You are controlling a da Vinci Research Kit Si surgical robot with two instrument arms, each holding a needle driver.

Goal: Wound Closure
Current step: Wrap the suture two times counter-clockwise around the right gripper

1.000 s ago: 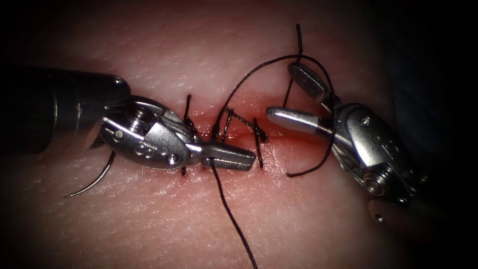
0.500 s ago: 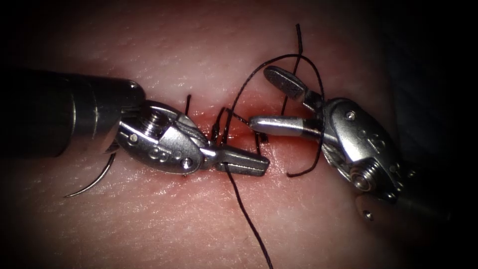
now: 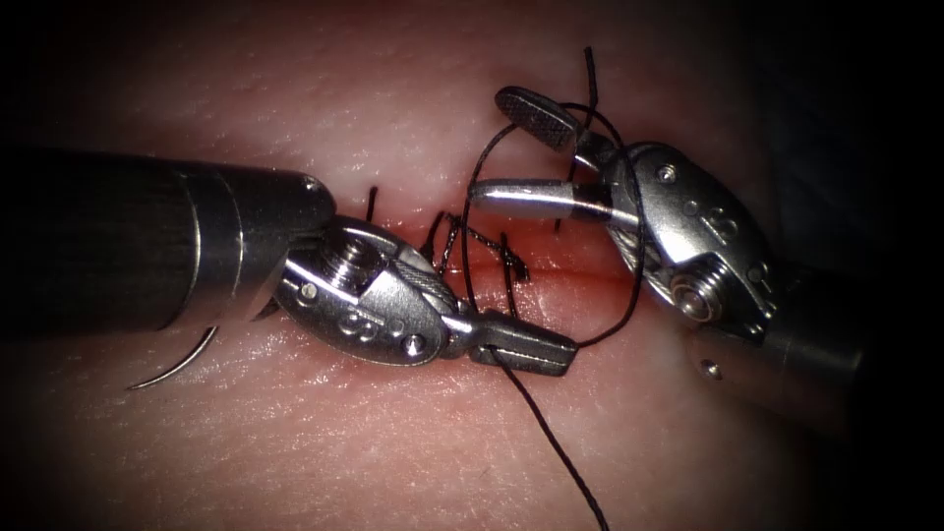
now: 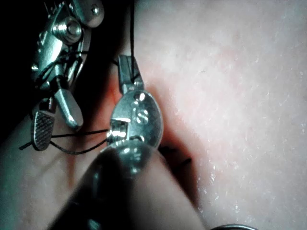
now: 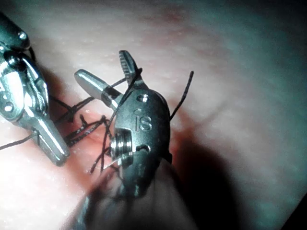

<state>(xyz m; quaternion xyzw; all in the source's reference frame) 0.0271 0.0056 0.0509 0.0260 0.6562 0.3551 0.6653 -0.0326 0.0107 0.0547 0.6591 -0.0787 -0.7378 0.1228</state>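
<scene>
My left tool [image 3: 526, 344] clamps the thread [image 3: 551, 442] below the cut [image 3: 551, 270]; my right tool [image 3: 511, 147] gapes, gripping nothing.

A thread loop circles my right tool's neck above the cut in the tissue [image 3: 393, 433]. The needle [image 3: 177, 364] lies loose on the tissue, well left of the cut, partly under my left shaft. My right tool's body reads "IS"; the left's stamp I can't read.

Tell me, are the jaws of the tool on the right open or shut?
Open. The right tool shows two jaws spread apart with a clear gap and nothing gripped between them; the thread loops around its body behind them.
</scene>
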